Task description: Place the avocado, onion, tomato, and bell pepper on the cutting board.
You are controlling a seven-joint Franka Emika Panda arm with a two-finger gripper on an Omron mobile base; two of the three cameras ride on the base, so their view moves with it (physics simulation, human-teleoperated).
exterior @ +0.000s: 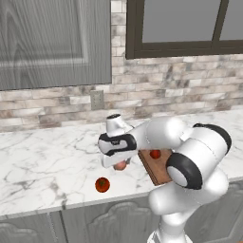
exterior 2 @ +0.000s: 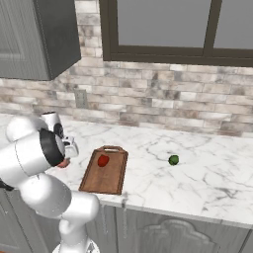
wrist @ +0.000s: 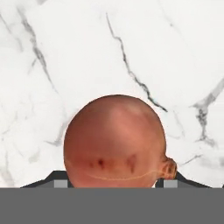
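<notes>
Claw [exterior: 119,163]: low over the bench, left of the cutting board, astride the onion; finger tips [wrist: 59,180] dark on either side of it in the hand view, seemingly pressed to its flanks (grasping the onion, as far as can be told)
Onion [wrist: 114,142]: pale peach-pink ball, between the finger tips, above the white marble; peeking out below the hand [exterior: 120,165] in the left base view, just left of the cutting board
Cutting board [exterior 2: 109,179]: brown wood, raised rim, handle loop at the far short end toward the wall; flat on the bench near its front edge
Bell pepper [exterior 2: 103,160]: deep red, lumpy, on the cutting board, toward its handle end (seen also in the left base view [exterior: 155,154])
Tomato [exterior: 102,184]: orange-red, dark spot on top, on the bench left of the cutting board, nearer the front edge than the onion, apart from it
Avocado [exterior 2: 173,159]: small dark green ball, on the bench right of the cutting board, well apart from it
Bench [exterior 2: 207,178]: white marble with grey veins, brick wall behind
</notes>
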